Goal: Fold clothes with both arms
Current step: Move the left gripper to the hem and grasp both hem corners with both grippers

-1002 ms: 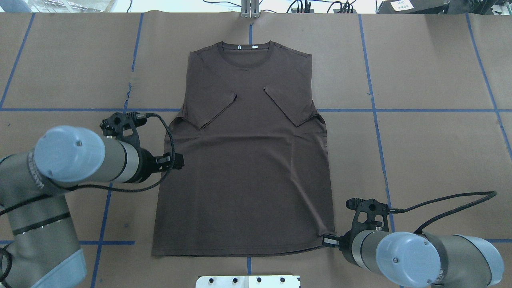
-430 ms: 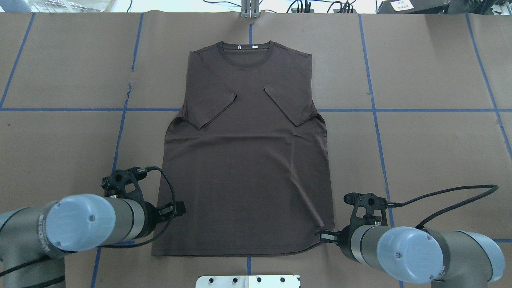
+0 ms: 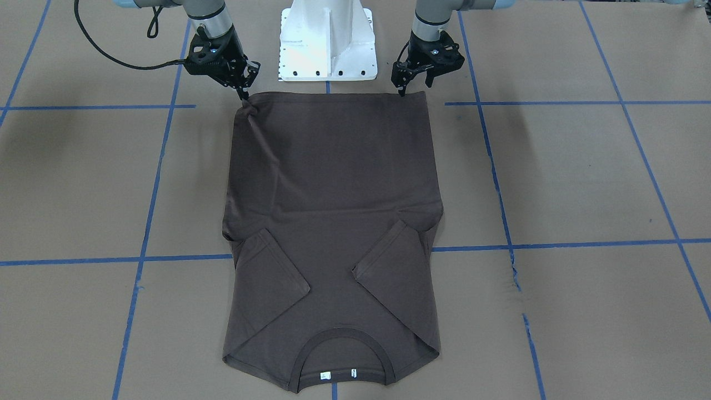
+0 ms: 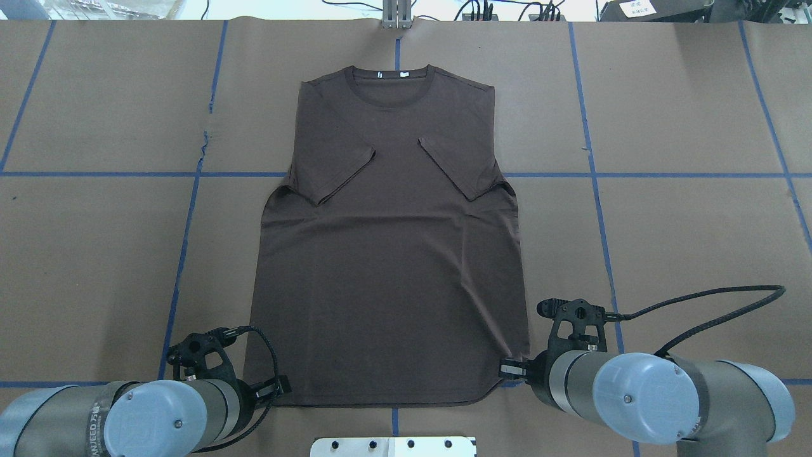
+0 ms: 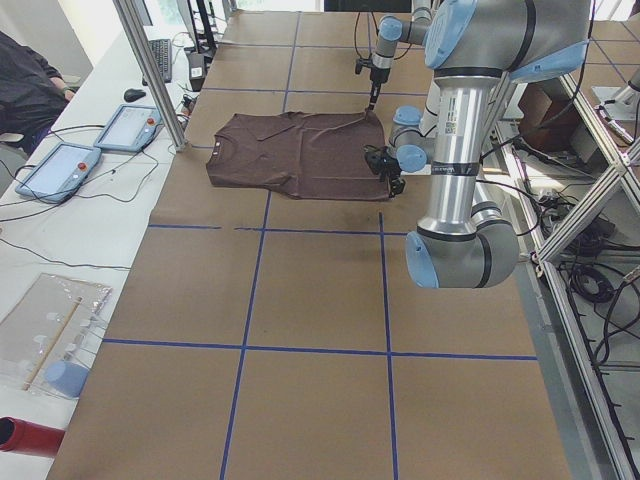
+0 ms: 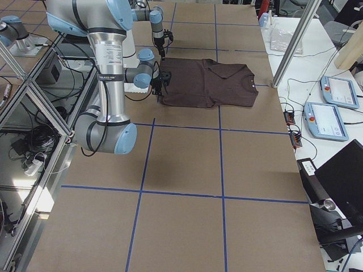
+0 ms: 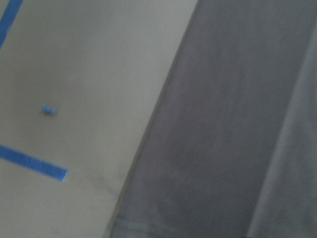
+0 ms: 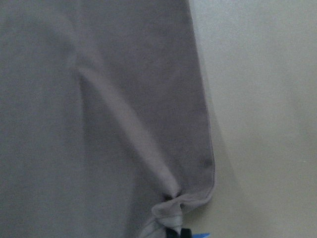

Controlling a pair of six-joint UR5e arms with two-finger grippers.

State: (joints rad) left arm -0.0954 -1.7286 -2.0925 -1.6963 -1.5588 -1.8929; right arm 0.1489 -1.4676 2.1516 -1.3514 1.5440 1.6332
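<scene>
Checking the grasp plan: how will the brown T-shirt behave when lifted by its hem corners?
Likely floppy: the T-shirt puckers where the right gripper pinches its corner. Probably light, since it lies thin and flat. The folded-in sleeves may slide open.

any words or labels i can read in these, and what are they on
"ANJEED", roughly, start hidden: band on the left arm.
Print on the right arm: too small to read.
Neck labels of the T-shirt: too small to read.
White sticker beyond the table's far edge: blurred, unreadable.
</scene>
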